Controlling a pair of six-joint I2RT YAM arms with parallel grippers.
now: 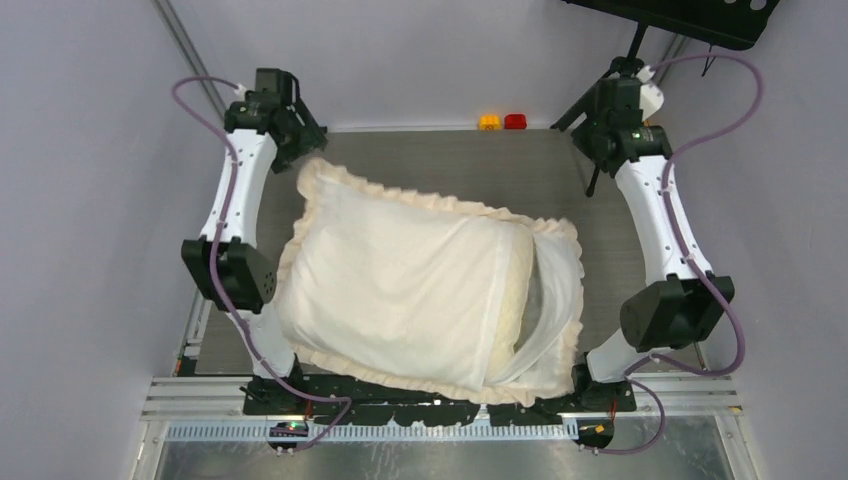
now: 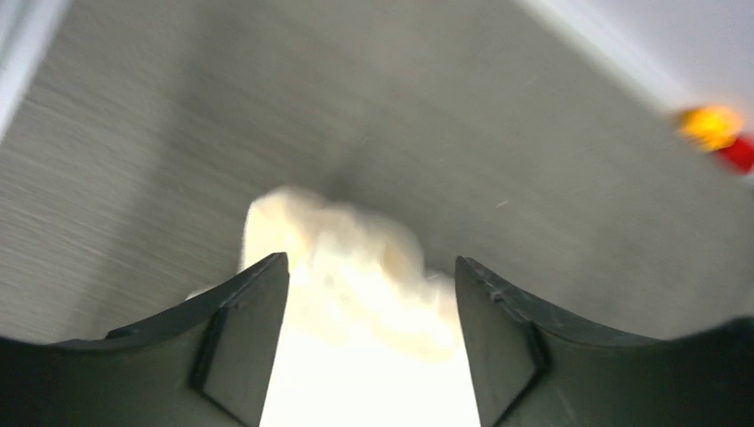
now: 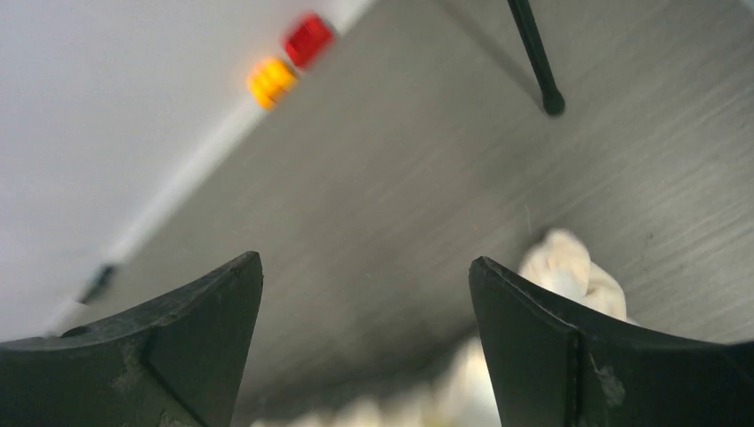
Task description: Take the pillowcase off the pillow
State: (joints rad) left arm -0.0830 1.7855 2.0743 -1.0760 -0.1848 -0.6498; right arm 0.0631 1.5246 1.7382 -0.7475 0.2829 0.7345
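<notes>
Hovering our left gripper (image 2: 372, 267) over a frilled corner of the pillowcase (image 1: 400, 285), fingers spread, our right gripper (image 3: 364, 267) spread too above the table (image 1: 450, 160), pillow (image 1: 515, 290) peeking out.

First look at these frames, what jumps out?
The big cream pillowcase with its frilled edge fills the middle of the table, open end to the right, where the pale-yellow pillow peeks out. The left gripper hangs open over the far left frilled corner; the right gripper, also open, sits above bare table near the far right frill.
</notes>
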